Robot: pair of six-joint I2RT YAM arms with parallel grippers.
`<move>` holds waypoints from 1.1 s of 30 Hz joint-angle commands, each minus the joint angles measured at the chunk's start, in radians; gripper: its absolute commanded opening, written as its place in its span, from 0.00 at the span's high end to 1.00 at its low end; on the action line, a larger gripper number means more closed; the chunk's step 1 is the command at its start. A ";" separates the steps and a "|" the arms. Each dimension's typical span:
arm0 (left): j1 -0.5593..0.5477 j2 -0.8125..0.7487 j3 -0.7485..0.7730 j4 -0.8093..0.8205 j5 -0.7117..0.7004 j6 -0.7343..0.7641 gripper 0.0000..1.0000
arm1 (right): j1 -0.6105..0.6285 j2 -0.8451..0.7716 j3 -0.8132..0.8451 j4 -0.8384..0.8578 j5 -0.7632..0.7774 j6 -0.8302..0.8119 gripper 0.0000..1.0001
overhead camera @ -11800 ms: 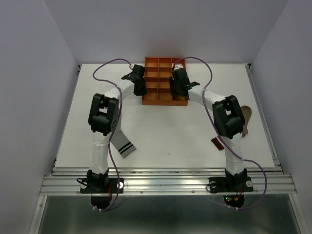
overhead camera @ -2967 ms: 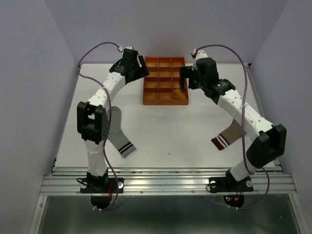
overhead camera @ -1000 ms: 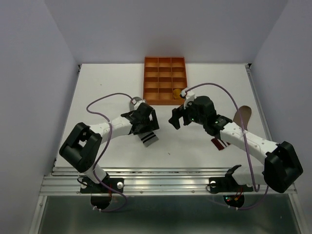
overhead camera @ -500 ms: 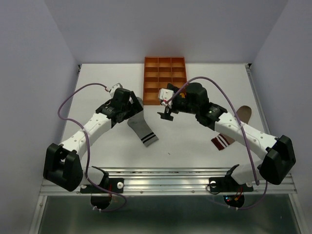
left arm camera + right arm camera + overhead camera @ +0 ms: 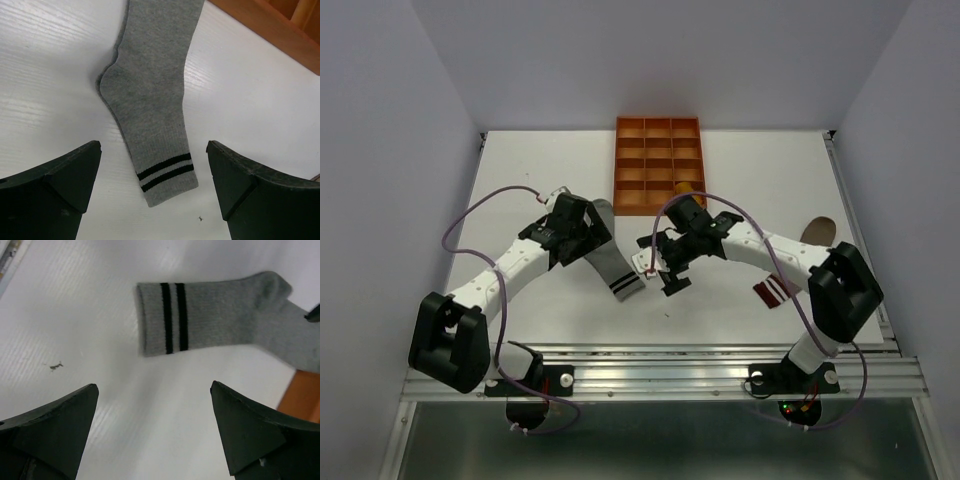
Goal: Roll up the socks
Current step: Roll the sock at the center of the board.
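Change, right arm: half a second ago the right gripper hung just in front of the orange tray. It now sits nearer the front edge, just beside the striped cuff of the grey sock, and its elbow is folded in closer.
Change, left arm: the left gripper has barely shifted and stays over the sock's toe half.
Change, sock: it lies where it lay half a second ago. Three seconds ago it lay farther left on the table.
Grey sock, place: flat and unrolled on the white table, between the two grippers, near the tray's front left corner.
Grey sock, long axis: runs from far to near on a slight slant. The toe end points toward the tray and the black-striped cuff points to the front edge and a little right.
Grey sock, heel: bulges to the left in the left wrist view.
Left gripper, state: jaws spread wide, and its wrist view shows the sock's leg and cuff between the fingers.
Right gripper, state: jaws spread wide, with the cuff ahead of the fingers. It is not touching the cloth.
Taupe-brown sock: lies flat to the right, its middle hidden by the right arm.
Mustard yellow sock: a small bundle in the tray's right column near the front; which compartment cannot be told.
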 commanded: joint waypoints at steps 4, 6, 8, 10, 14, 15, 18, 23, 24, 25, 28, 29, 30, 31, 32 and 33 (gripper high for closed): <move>0.003 -0.020 -0.063 0.050 0.031 -0.005 0.01 | 0.067 0.118 -0.014 -0.008 -0.077 -0.019 0.03; 0.003 -0.004 -0.069 0.053 0.036 -0.002 0.01 | 0.076 0.152 -0.006 0.041 -0.048 0.021 0.06; 0.003 0.005 -0.071 0.053 0.036 -0.001 0.01 | 0.085 0.169 -0.026 0.096 -0.031 0.046 0.09; 0.003 0.013 -0.071 0.048 0.037 0.001 0.01 | 0.098 0.187 -0.033 0.141 -0.009 0.058 0.15; 0.003 0.006 -0.080 0.068 0.057 0.010 0.01 | 0.098 0.239 -0.010 0.156 -0.005 0.084 0.21; 0.004 0.009 -0.080 0.073 0.060 0.010 0.01 | 0.098 0.244 -0.010 0.171 -0.005 0.089 0.22; 0.003 0.022 -0.077 0.074 0.066 0.019 0.01 | 0.098 0.270 -0.007 0.194 -0.005 0.108 0.26; 0.004 0.028 -0.089 0.076 0.074 0.019 0.01 | 0.098 0.296 -0.001 0.234 0.011 0.124 0.31; 0.003 0.023 -0.095 0.079 0.074 0.019 0.01 | 0.098 0.302 -0.003 0.251 0.017 0.125 0.36; 0.003 0.020 -0.100 0.079 0.073 0.016 0.01 | 0.098 0.305 -0.001 0.256 0.020 0.127 0.37; 0.003 0.008 -0.114 0.077 0.071 0.009 0.01 | 0.098 0.310 -0.004 0.294 0.018 0.147 0.38; 0.003 0.006 -0.114 0.076 0.071 0.007 0.01 | 0.098 0.313 -0.007 0.312 0.020 0.154 0.39; 0.003 0.003 -0.115 0.070 0.071 0.007 0.01 | 0.098 0.317 -0.007 0.340 0.023 0.159 0.39; 0.004 0.002 -0.115 0.068 0.068 0.006 0.01 | 0.098 0.319 -0.007 0.354 0.024 0.173 0.41; 0.003 -0.001 -0.115 0.061 0.068 0.006 0.01 | 0.098 0.325 -0.007 0.371 0.027 0.176 0.42; 0.003 -0.003 -0.115 0.057 0.066 0.006 0.01 | 0.098 0.328 -0.009 0.378 0.028 0.178 0.43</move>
